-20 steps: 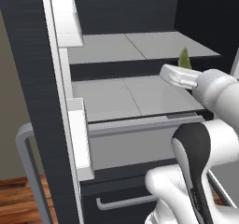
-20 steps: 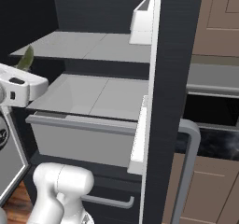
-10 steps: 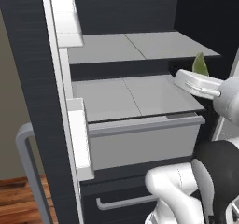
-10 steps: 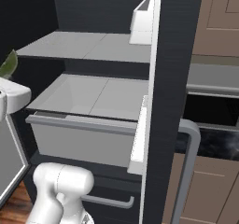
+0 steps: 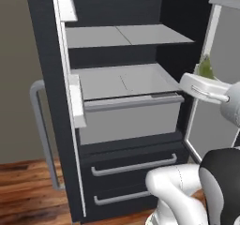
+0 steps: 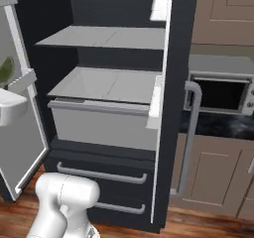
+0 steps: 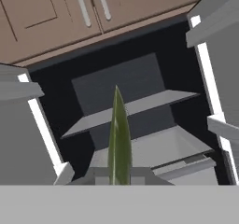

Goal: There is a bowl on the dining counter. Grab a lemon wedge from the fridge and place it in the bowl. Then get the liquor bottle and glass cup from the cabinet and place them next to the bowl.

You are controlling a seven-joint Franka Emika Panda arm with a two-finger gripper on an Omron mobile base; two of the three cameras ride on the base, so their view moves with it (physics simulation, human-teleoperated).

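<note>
The lemon wedge [image 5: 205, 66] is a thin green slice standing upright between my gripper's [image 5: 203, 75] fingers, which are shut on it. It is held in front of the open fridge [image 5: 123, 80], out in front of the shelves and between the two open doors. In the right base view the wedge [image 6: 6, 69] and gripper [image 6: 8, 83] sit at the far left, in front of the left door. In the hand view the wedge [image 7: 119, 143] rises edge-on from the gripper [image 7: 119, 179], with the fridge interior behind it. The bowl, liquor bottle and glass cup are out of view.
Both fridge doors stand open: one [image 5: 51, 93] at the left with a grey handle, one [image 5: 220, 55] at the right. Bare shelves [image 5: 126, 34] sit above a grey drawer [image 5: 131, 117]. A microwave [image 6: 218, 91] and wooden cabinets [image 6: 213, 177] flank the fridge.
The whole picture has shifted and the fridge looks farther off, so the camera moved back. My gripper has carried the wedge out from the shelf straight back, away from the fridge.
</note>
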